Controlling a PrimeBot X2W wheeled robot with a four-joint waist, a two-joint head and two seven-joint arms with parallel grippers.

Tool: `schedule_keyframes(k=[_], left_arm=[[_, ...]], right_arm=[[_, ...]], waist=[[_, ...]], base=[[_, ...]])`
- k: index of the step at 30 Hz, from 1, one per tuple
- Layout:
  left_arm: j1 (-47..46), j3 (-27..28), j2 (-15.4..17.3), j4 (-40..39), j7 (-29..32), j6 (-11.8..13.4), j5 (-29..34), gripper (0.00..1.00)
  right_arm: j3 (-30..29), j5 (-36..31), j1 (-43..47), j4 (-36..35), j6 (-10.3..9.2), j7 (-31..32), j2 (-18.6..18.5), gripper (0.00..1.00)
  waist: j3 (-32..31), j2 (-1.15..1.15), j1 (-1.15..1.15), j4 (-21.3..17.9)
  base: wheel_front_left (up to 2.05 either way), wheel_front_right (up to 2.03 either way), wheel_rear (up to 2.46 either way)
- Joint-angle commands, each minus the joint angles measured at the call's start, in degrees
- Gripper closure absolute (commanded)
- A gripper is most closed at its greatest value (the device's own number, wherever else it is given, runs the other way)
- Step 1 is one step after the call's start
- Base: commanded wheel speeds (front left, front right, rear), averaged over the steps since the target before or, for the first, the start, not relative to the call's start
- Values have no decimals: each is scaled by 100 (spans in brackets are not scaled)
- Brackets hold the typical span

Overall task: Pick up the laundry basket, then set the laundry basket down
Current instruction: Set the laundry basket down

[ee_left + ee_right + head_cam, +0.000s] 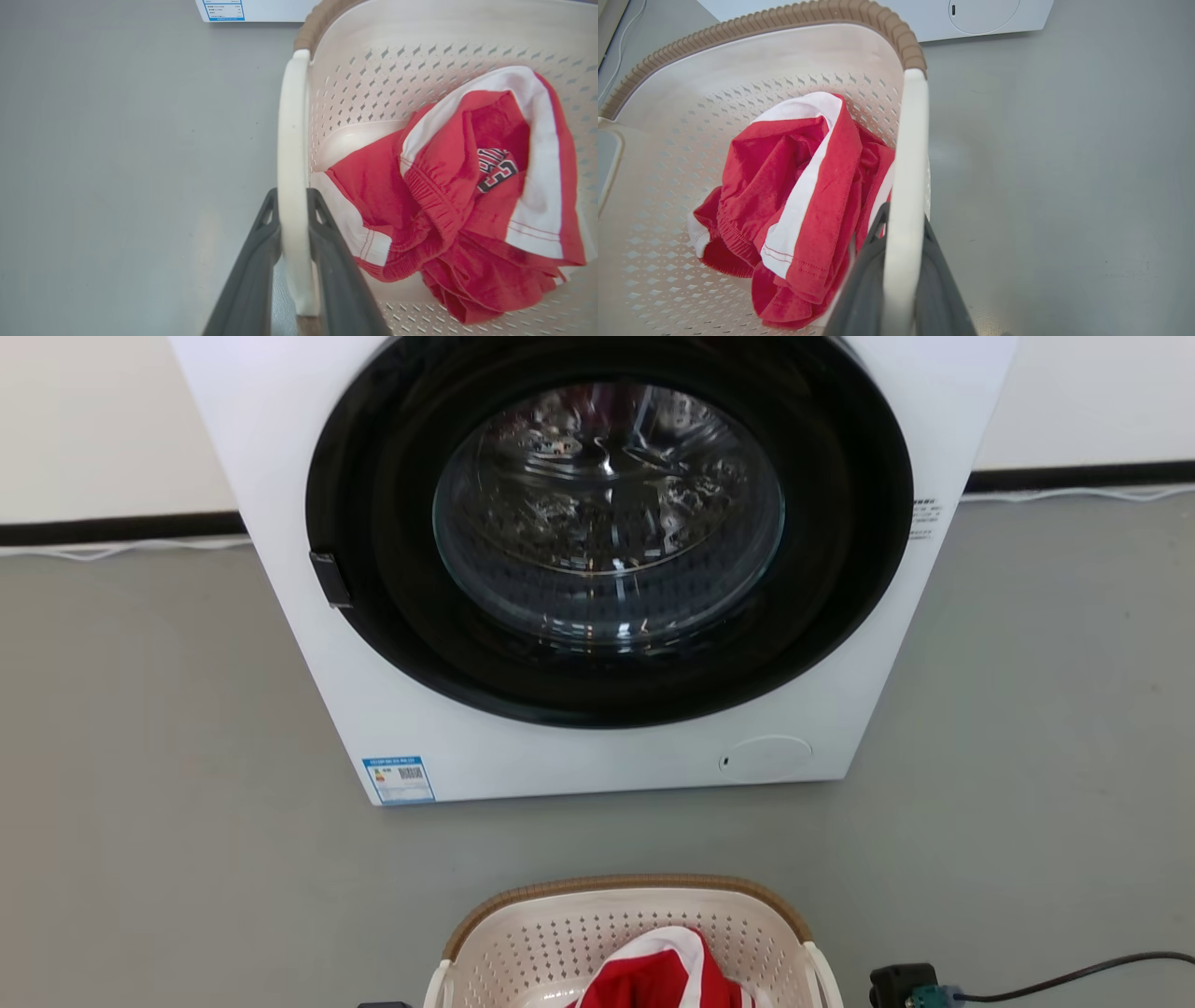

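Grey floor [140, 756] runs up to a white front-loading washing machine [280, 429] at the top of the head view. At bottom centre is the cream-white perforated plastic laundry basket [560, 943] with a brown woven-look rim, holding a crumpled red-and-white garment [663, 975]. The left gripper [292, 193] pinches one white loop handle [292, 116] at lower centre of its wrist view, and the right gripper [904, 214] pinches the other handle [910, 140] likewise.

- A blue-bordered label [399, 779] sits at the lower left of the washing machine [579, 761] front. It carries a barcode-like block and rows of print, all too small to read.
- Several lines of small dark print [924, 518] stand near the right edge of the same front and cannot be read.
- The red garment [373, 196] in the laundry basket [364, 79] bears black-and-white lettering [496, 169], folded over. One character resembles a "3"; the rest cannot be made out.
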Motion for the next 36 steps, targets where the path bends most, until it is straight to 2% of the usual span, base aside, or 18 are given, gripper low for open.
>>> schedule_keyframes(k=[1, 10, 23, 29, 36], left_arm=[[-183, 120, 156, -67, -87, 83, 10, 100], [-749, 180, 193, -215, -87, 130, 101, 100], [-2139, 306, 269, -496, -87, 189, 377, 100], [-2634, 380, 283, -591, -87, 218, 506, 100], [-3112, 510, 280, -700, -87, 236, 682, 100]], right_arm=[[104, 33, -236, -11, 34, -148, -22, 100], [160, 121, -929, 22, 34, -296, -22, 100], [1, -38, -2389, 99, 34, -414, -22, 100], [-313, -352, -2915, 105, 34, -417, -22, 100], [-1091, -1200, -3283, 107, 34, -418, -22, 100]], waist=[[61, 0, 0, -6], [881, 0, 0, 5], [2563, 0, 0, 281], [3246, 0, 0, 363], [3973, 0, 0, 427]], base=[[0, 0, 0], [0, 0, 0], [0, 0, 0], [0, 0, 0], [0, 0, 0]])
